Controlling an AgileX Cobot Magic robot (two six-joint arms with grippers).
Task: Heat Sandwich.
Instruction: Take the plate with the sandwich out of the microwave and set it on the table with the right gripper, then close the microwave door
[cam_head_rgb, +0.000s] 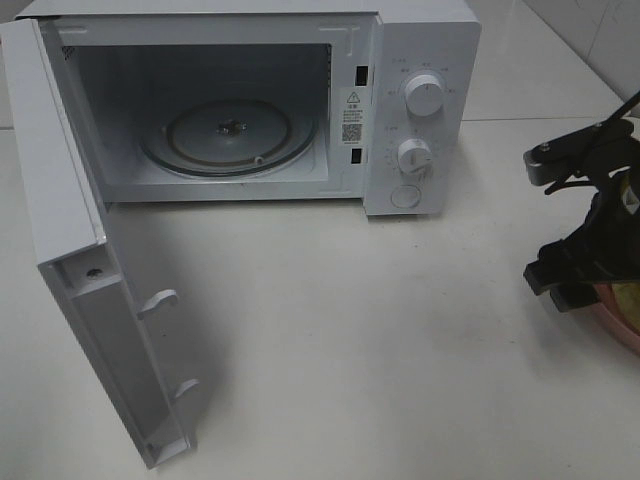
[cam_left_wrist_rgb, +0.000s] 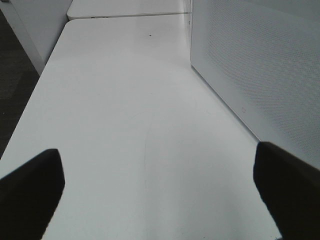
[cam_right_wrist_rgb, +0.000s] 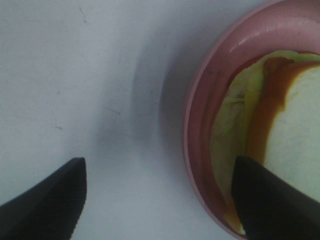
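Observation:
The sandwich (cam_right_wrist_rgb: 295, 115), white bread with an orange-brown crust and pale yellow-green filling, lies in a round pink plate (cam_right_wrist_rgb: 196, 115). In the exterior view the plate (cam_head_rgb: 625, 328) sits at the table's far right edge, mostly hidden under my right gripper (cam_head_rgb: 580, 285). In the right wrist view the right gripper (cam_right_wrist_rgb: 157, 200) is open, with one finger above the sandwich and the other above bare table, so the jaws straddle the plate's rim. My left gripper (cam_left_wrist_rgb: 160, 200) is open and empty over the table. It does not show in the exterior view.
The white microwave (cam_head_rgb: 420, 100) stands at the back with its door (cam_head_rgb: 110, 340) swung fully open to the left. Its glass turntable (cam_head_rgb: 230, 135) is bare. The microwave's perforated side wall (cam_left_wrist_rgb: 260, 65) is close beside the left gripper. The white table (cam_head_rgb: 380, 350) spreads in front.

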